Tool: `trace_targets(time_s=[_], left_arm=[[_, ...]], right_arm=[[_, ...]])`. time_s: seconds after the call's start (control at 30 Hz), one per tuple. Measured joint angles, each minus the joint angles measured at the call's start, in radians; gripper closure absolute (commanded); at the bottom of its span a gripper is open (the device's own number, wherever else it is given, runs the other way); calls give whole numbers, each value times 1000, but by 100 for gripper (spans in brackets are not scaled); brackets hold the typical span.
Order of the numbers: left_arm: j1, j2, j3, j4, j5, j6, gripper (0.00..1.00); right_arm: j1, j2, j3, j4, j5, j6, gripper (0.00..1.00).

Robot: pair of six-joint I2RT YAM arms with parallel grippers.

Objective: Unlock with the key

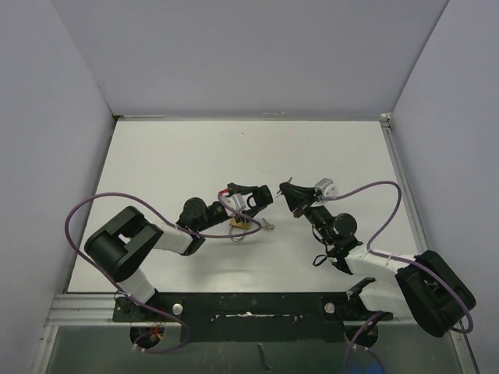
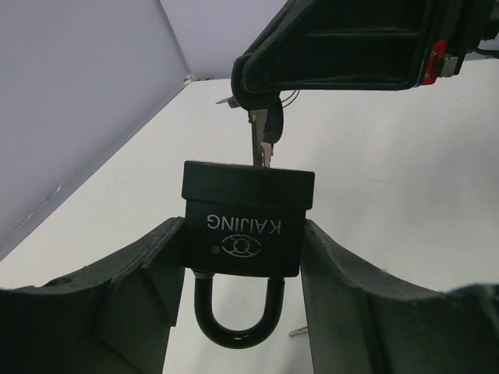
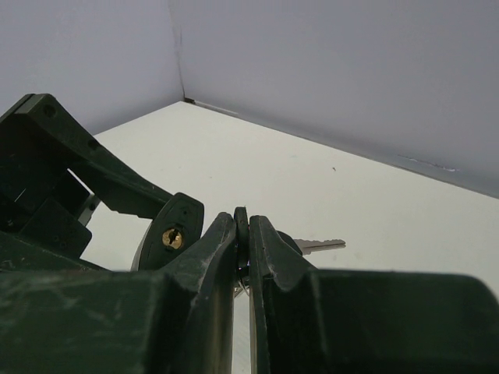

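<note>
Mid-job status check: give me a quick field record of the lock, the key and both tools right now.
lock: black KAIJING padlock, both shackle legs seated
left tool: gripping the padlock by its sides
right tool: shut on the silver key with a dark head
key position: blade close to the lock's keyhole end, not inserted
brass keyhole: empty
likely next: line the blade up with the keyhole

A white table point(image 1: 195, 156) stands enclosed by pale grey walls point(image 1: 249, 54).

You have bright, even light on the white desk point(image 1: 195, 156), faint soft shadows, and a dark, slightly blurred foreground in both wrist views.
</note>
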Motion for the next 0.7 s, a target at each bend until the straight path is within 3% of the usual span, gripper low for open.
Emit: trace_targets(time_s=[0.7], left_arm=[[-13, 38, 38, 1, 0, -11, 100]], right_arm=[[0, 34, 0, 130, -52, 104, 100]])
